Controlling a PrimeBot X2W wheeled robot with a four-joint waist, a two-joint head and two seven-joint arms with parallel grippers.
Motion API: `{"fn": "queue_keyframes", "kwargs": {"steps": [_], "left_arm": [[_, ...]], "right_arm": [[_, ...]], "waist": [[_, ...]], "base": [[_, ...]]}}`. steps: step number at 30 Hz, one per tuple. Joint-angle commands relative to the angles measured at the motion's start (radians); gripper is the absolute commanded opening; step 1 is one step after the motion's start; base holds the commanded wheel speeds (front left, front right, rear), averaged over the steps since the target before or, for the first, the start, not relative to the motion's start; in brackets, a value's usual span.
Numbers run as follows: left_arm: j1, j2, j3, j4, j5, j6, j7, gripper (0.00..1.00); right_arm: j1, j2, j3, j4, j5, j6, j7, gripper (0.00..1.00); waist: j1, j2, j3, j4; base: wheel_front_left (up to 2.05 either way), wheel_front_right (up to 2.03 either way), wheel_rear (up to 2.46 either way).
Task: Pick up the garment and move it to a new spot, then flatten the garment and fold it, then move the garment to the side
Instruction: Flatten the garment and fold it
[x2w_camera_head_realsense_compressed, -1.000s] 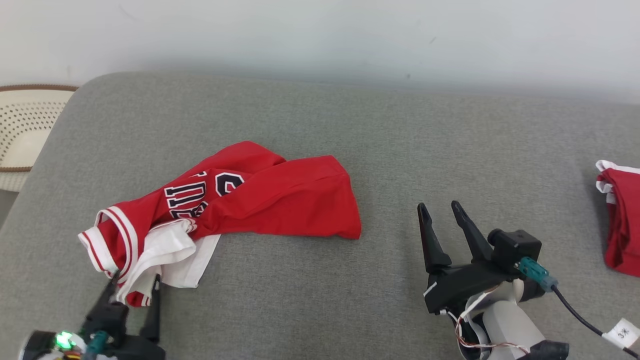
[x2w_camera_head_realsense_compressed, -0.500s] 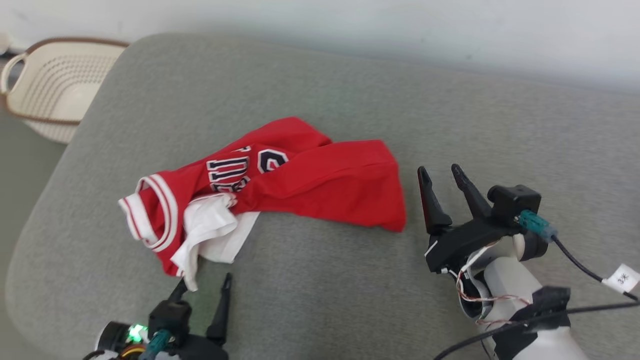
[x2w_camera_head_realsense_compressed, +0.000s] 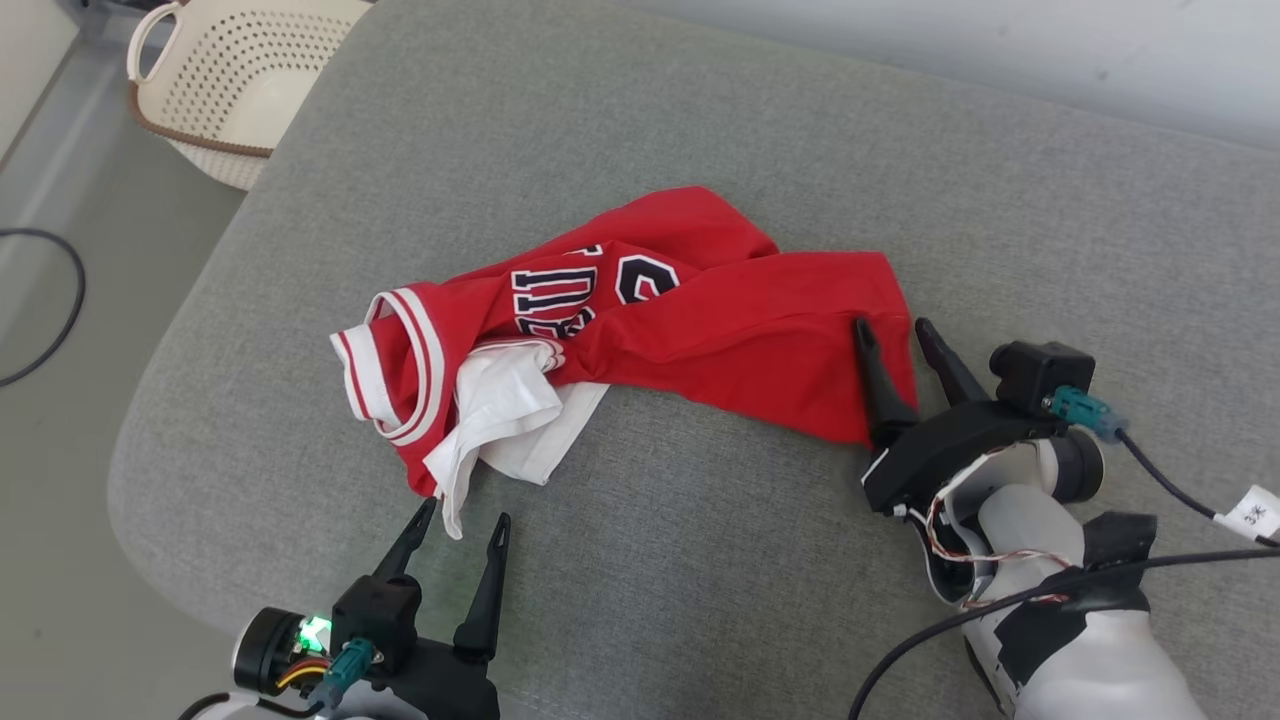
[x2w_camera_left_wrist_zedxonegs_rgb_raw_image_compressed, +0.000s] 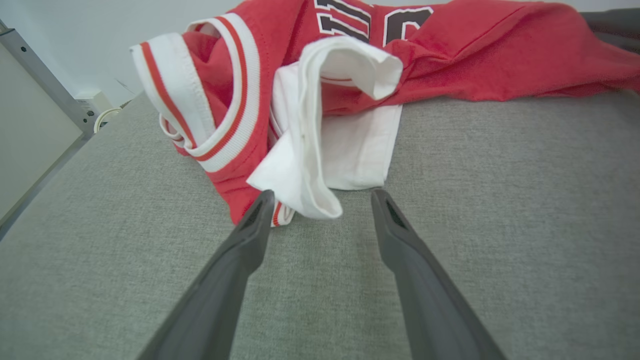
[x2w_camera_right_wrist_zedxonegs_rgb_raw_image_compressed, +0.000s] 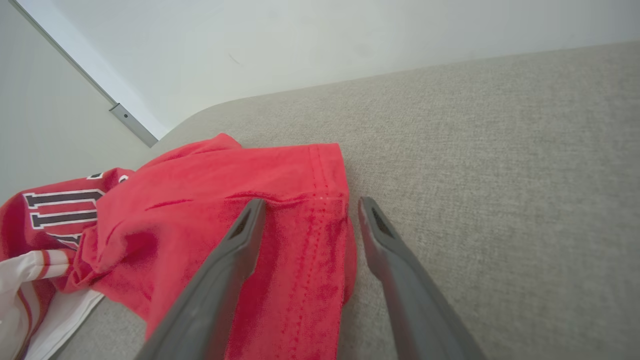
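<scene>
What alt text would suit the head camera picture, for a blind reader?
A crumpled red jersey lies on a grey cushion, the robot's right gripper open around its right hem and its left gripper open at the white-lined end. A cream basket stands beyond the cushion.

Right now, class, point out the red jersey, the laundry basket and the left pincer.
red jersey (x2w_camera_head_realsense_compressed: 760, 320), head view, plain red body
laundry basket (x2w_camera_head_realsense_compressed: 232, 88), head view, perforated wall
left pincer (x2w_camera_head_realsense_compressed: 466, 511), head view, midway between its fingertips

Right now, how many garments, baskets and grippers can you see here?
Garment: 1
Basket: 1
Grippers: 2, the left gripper and the right gripper
Total: 4
</scene>
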Motion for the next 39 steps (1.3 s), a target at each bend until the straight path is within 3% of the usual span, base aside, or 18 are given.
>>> {"fn": "queue_keyframes", "kwargs": {"steps": [1, 11, 19, 26, 35, 36, 37, 38, 39], "left_arm": [[0.005, 0.001, 0.006, -0.003, 0.003, -0.005, -0.004, 1.0], [0.02, -0.003, 0.029, -0.017, 0.005, -0.014, -0.004, 1.0], [0.002, -0.008, 0.04, -0.023, 0.004, -0.024, -0.004, 1.0], [0.018, -0.01, 0.042, -0.008, 0.005, -0.039, -0.004, 1.0], [0.042, -0.012, 0.061, 0.007, 0.005, -0.043, -0.004, 1.0], [0.044, -0.011, 0.064, 0.007, 0.005, -0.045, -0.004, 1.0], [0.045, -0.011, 0.066, 0.007, 0.007, -0.048, -0.004, 1.0], [0.045, -0.011, 0.069, 0.007, 0.006, -0.051, -0.004, 1.0], [0.045, -0.011, 0.072, 0.006, 0.006, -0.05, -0.004, 1.0]], "right_arm": [[-0.003, -0.008, 0.004, 0.0, 0.011, 0.0, -0.001, 0.0], [0.018, -0.05, -0.049, -0.115, -0.024, 0.0, -0.001, 0.0], [-0.007, -0.144, -0.122, -0.235, -0.082, 0.0, -0.001, 0.0], [0.09, -0.234, -0.116, -0.292, -0.079, 0.0, -0.001, 0.0], [0.28, -0.225, -0.139, -0.282, -0.038, 0.0, -0.001, 0.0], [0.293, -0.219, -0.136, -0.277, -0.034, 0.0, -0.001, 0.09], [0.305, -0.218, -0.136, -0.27, -0.034, 0.0, -0.001, 0.83], [0.312, -0.217, -0.136, -0.267, -0.038, 0.0, -0.001, 1.0], [0.318, -0.214, -0.141, -0.269, -0.04, 0.0, -0.001, 1.0]], "waist": [[-0.0001, -0.0001, 0.009, 0.009], [-0.0001, -0.0001, -0.012, -0.039], [-0.0001, -0.0001, -0.041, -0.124], [-0.0001, -0.0001, -0.081, -0.203], [-0.0001, -0.0001, -0.118, -0.272], [-0.0001, -0.0001, -0.121, -0.277], [-0.0001, -0.0001, -0.123, -0.28], [-0.0001, -0.0001, -0.124, -0.282], [-0.0001, -0.0001, -0.125, -0.284]], "base": [[0.0, 0.0, 0.0], [0.0, 0.0, 0.0], [0.0, 0.0, 0.0], [0.0, 0.0, 0.0], [0.0, 0.0, 0.0], [0.0, 0.0, 0.0], [0.0, 0.0, 0.0], [0.0, 0.0, 0.0], [0.0, 0.0, 0.0]]}}
